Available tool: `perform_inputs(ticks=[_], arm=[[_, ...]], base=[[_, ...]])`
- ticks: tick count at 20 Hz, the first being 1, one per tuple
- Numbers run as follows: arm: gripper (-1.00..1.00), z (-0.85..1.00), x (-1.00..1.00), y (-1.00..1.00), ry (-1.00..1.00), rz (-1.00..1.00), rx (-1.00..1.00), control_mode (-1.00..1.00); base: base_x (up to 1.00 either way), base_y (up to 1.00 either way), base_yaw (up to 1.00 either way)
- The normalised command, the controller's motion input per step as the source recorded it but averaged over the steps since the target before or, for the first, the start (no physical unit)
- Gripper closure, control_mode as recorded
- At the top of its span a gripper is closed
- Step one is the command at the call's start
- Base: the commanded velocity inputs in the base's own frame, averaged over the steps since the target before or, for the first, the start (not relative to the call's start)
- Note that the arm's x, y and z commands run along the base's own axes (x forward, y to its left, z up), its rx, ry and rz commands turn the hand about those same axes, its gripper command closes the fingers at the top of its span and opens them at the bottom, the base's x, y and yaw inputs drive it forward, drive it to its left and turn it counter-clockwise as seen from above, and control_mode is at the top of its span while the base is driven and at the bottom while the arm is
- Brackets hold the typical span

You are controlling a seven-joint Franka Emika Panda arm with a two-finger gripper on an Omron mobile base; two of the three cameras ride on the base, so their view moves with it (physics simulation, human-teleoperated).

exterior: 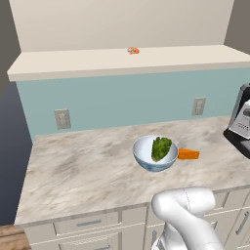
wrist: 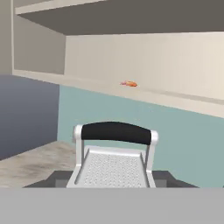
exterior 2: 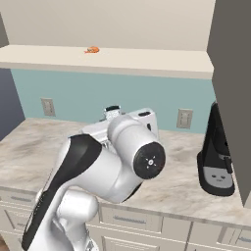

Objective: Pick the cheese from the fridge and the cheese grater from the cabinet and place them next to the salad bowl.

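One grater: the cheese grater [wrist: 114, 159] sits between the gripper [wrist: 111, 179] jaws — pinched.
Cheese: the cheese [exterior: 188, 154] lies at 3 o'clock of the salad bowl [exterior: 146, 158] — touching.

Salad bowl [exterior: 155, 157]: white, faintly blue, green lettuce inside; cheese [exterior: 188, 154]: bright orange. Cheese grater [wrist: 114, 165]: grey perforated metal, black handle. Counter [exterior: 78, 171]: beige-grey marbled; backsplash [exterior: 122, 100]: pale teal; cabinet [exterior: 122, 61] shelf cream, with a small pinkish-orange item [exterior: 133, 50].

Glossy white rounded arm [exterior 2: 98, 171] with black joint panels.
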Motion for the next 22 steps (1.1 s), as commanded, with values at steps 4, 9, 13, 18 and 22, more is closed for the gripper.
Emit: perform_inputs(ticks=[4,9,13,18,22], arm=[[1.00,-1.00,0.00,-0.04,0.00,0.09,-0.03,-1.00],[1.00,-1.00,0.00,-0.08,0.00,0.07,-0.03,-1.00],[1.00,-1.00,0.00,-0.04,0.00,0.08,-0.04,-1.00],[1.00,-0.95,0.03,-0.01,-0.01,0.12,-0.01,-1.00],[1.00,-0.43,0.13,-0.01,-0.03,0.21,0.06,-1.00]], base=[[0.00,0.00,0.00],[0.00,0.00,0.00],[0.00,0.00,0.00],[0.00,0.00,0.00],[0.00,0.00,0.00]])
